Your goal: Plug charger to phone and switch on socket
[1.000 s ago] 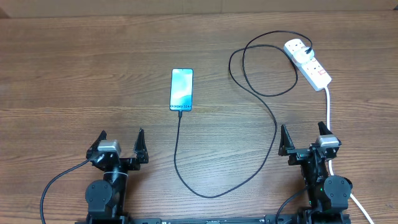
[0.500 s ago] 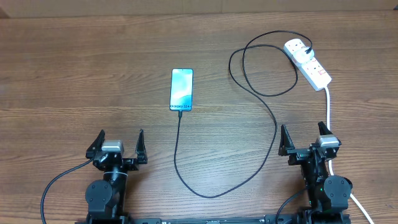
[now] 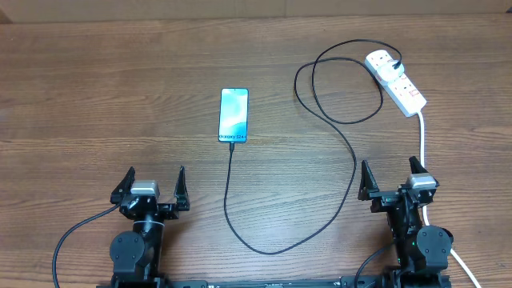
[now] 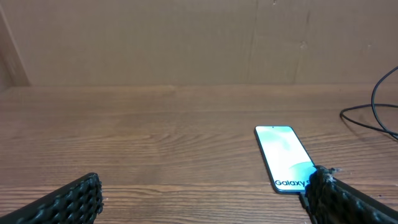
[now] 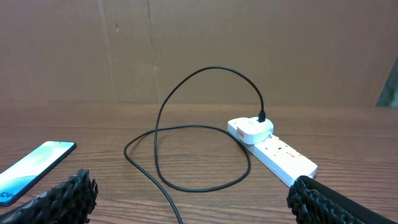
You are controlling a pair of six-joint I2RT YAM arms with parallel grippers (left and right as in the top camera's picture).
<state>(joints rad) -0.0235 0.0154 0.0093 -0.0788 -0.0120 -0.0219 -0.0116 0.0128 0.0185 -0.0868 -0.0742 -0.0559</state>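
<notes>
Both jaws gape; one phone [image 3: 234,114], one charger [image 3: 226,192], one socket [image 3: 398,82].

Illumination is even, diffuse and moderately bright in all views. The charger [image 3: 226,188] casts only a thin, soft shadow on the table [image 3: 120,96]. The phone [image 3: 234,114] screen glows bright cyan. Focus is sharp overhead.

Left gripper [image 3: 156,174]: jaws spread wide, fingers [image 4: 65,200] sitting in the lower corners of the wrist view. Right gripper [image 3: 390,170]: likewise wide apart, fingers [image 5: 62,196] dark and ribbed. Both arms appear folded low, well apart; joint angles are unclear from overhead.
</notes>
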